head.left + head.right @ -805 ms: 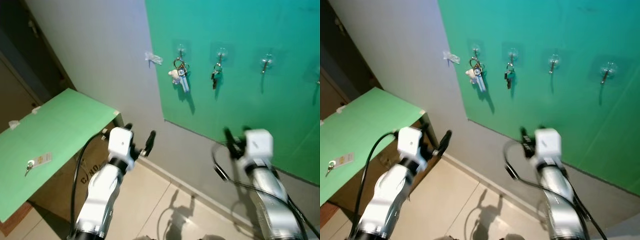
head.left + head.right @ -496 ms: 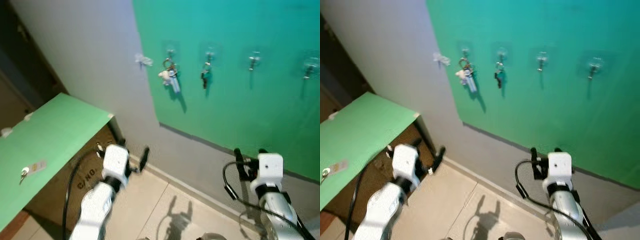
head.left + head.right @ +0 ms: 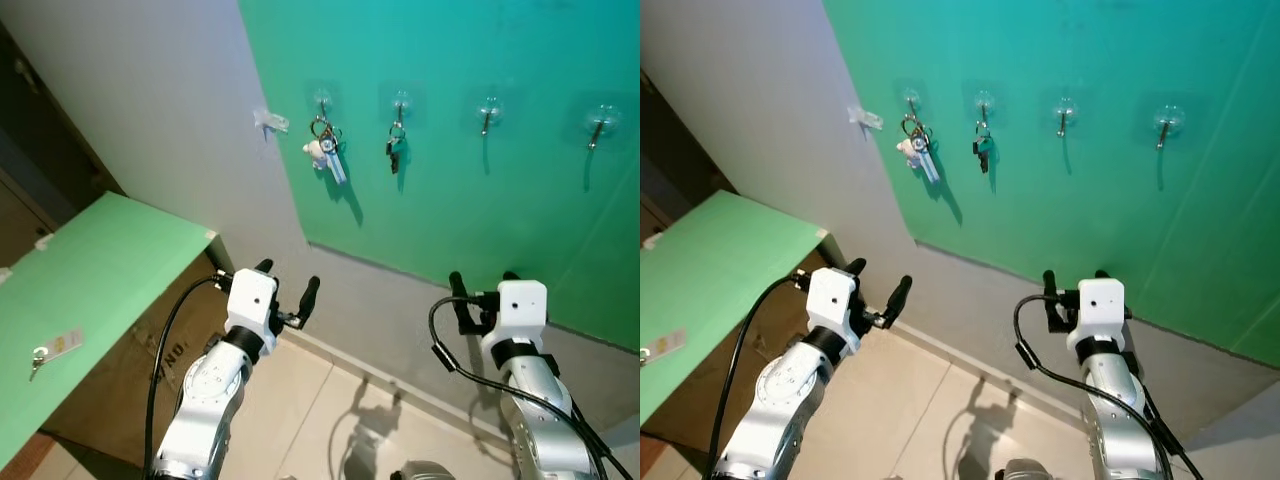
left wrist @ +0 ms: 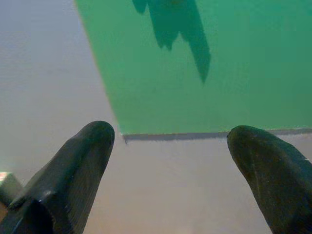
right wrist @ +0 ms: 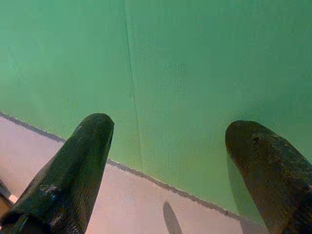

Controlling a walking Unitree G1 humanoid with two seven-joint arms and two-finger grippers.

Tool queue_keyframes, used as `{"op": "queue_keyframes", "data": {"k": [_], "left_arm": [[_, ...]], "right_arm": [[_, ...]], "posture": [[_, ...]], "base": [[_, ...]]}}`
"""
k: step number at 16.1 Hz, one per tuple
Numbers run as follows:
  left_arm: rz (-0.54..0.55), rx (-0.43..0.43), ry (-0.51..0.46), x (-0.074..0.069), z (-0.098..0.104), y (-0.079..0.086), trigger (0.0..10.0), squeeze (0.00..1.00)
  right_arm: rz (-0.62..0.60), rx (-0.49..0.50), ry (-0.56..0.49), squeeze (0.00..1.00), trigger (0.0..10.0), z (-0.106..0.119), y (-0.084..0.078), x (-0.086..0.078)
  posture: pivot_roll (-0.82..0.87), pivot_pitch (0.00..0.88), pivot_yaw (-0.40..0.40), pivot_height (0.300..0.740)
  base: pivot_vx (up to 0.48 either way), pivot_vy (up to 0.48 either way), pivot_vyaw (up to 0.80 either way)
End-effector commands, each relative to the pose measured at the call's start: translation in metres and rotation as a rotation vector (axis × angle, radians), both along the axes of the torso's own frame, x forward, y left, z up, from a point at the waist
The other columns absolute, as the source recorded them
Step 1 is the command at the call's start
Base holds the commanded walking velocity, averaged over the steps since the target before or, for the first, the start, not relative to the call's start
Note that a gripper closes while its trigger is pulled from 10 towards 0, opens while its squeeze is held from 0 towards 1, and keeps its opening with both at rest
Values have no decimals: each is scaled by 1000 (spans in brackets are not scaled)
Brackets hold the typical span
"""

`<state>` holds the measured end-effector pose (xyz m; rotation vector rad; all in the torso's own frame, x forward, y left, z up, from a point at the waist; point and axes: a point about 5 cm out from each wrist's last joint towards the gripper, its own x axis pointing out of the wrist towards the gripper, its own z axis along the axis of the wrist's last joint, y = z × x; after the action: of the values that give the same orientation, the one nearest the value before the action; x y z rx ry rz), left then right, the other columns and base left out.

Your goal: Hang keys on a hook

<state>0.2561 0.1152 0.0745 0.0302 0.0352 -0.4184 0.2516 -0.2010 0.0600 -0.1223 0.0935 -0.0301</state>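
Note:
A set of keys with a white tag (image 3: 52,349) lies on the green table (image 3: 120,260) at my far left. Four clear hooks sit in a row on the green wall panel (image 3: 480,200). The first hook (image 3: 322,98) holds a key bunch with a white charm (image 3: 325,155). The second hook (image 3: 399,100) holds a dark key (image 3: 393,150). The third hook (image 3: 489,105) and fourth hook (image 3: 601,115) are bare. My left gripper (image 3: 287,280) is open and empty, low in front of the grey wall. My right gripper (image 3: 482,282) is open and empty in front of the panel's lower edge.
A small white clip (image 3: 270,120) is stuck to the grey wall left of the hooks. A cardboard box (image 3: 180,340) stands under the table. A dark doorway (image 3: 40,130) lies at the far left. Beige floor tiles (image 3: 330,420) run along the wall's base.
The camera has shifted, so the hook row sits further left and all four hooks show. Both grippers remain open and empty, held at about the same height.

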Motion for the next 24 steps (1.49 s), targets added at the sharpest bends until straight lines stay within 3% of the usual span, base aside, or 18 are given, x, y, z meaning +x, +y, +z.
{"op": "queue_keyframes", "data": {"k": [1, 4, 8, 12, 16, 18, 24], "left_arm": [[9, 5, -2, 1, 3, 7, 10000, 0], [-9, 5, -1, 1, 4, 6, 10000, 0], [70, -21, -28, 8, 7, 20, 10000, 0], [66, -20, -10, 10, 4, 20, 10000, 0], [62, 31, -12, -1, -4, 31, 10000, 0], [51, 53, -16, -2, -5, 32, 10000, 0], [44, 64, -8, 7, -4, 26, 10000, 0]], "right_arm": [[21, 24, 6, 0, 10000, 1, 8, 5], [41, 65, -21, 0, 10000, 5, 15, 4], [70, 65, -48, 0, 10000, 6, 19, -4], [77, 75, -42, 0, 10000, 5, 23, -3], [102, 90, -34, 0, 10000, -1, 19, -19], [103, 86, -36, 0, 10000, -1, 19, -18], [111, 67, -27, 0, 10000, 0, 24, -9]], "posture": [[-262, 37, 168, 720], [-258, 33, 167, 720], [-259, 20, 166, 720], [-255, 6, 160, 720], [-252, 6, 151, 720], [-249, 9, 153, 720], [-254, 20, 164, 720]], "base": [[0, 480, 0], [0, 480, 0], [0, 480, 0], [0, 478, 0], [0, 461, 0], [0, 461, 0], [0, 0, 0]]}}
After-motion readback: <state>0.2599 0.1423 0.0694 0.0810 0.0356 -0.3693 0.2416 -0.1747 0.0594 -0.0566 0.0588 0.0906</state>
